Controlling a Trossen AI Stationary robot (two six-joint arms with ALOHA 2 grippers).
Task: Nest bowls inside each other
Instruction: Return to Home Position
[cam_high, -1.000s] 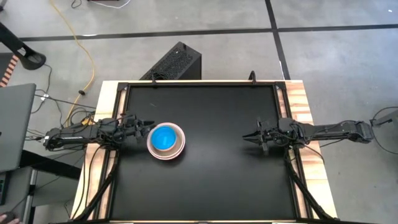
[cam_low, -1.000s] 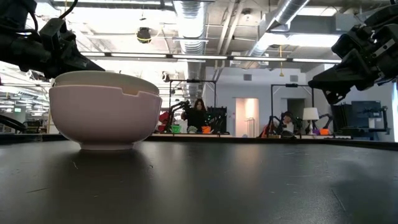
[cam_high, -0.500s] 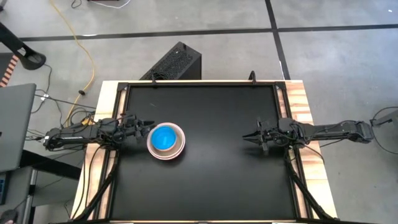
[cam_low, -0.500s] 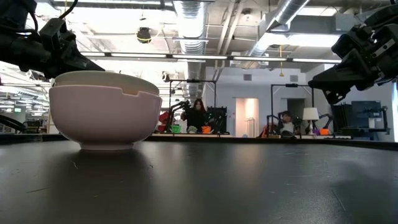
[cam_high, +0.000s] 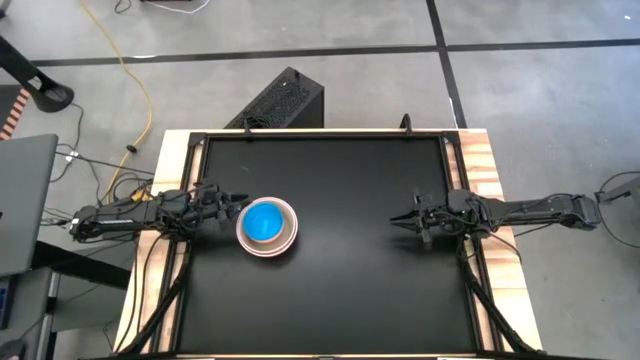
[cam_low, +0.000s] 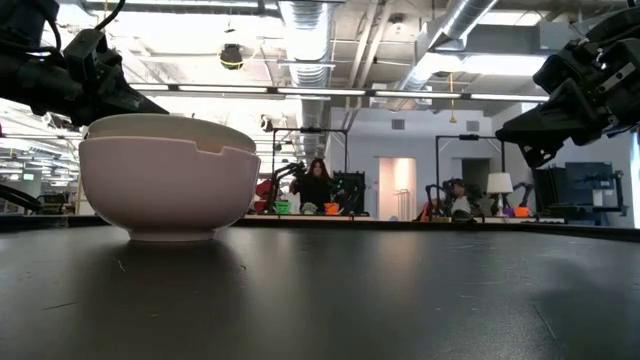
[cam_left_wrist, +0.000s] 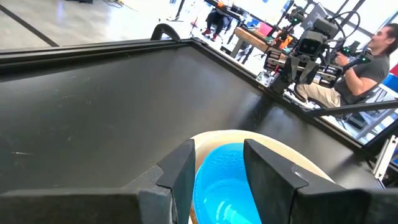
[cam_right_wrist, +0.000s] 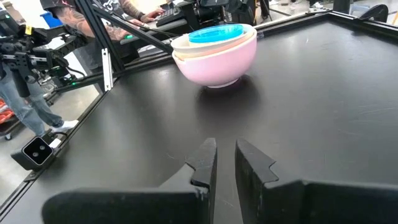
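Observation:
The bowls stand nested in one stack (cam_high: 267, 227) left of the table's middle, the stack resting on its pink outer bowl's base (cam_low: 170, 234). A cream bowl (cam_right_wrist: 211, 45) sits inside the pink one (cam_right_wrist: 219, 62), and a bright blue one (cam_left_wrist: 227, 180) is innermost. My left gripper (cam_high: 238, 203) hovers open just off the stack's left side, about level with its rim; in the left wrist view (cam_left_wrist: 217, 152) the blue bowl shows between its fingers. My right gripper (cam_high: 396, 218) waits near the table's right edge, pointing at the stack, with a narrow gap between its fingers (cam_right_wrist: 224, 152).
The black tabletop (cam_high: 350, 280) lies bare between the stack and my right gripper. A black box (cam_high: 282, 100) stands on the floor beyond the far edge, and a laptop (cam_high: 20, 200) is off the left side. People sit at benches in the room behind (cam_low: 318, 185).

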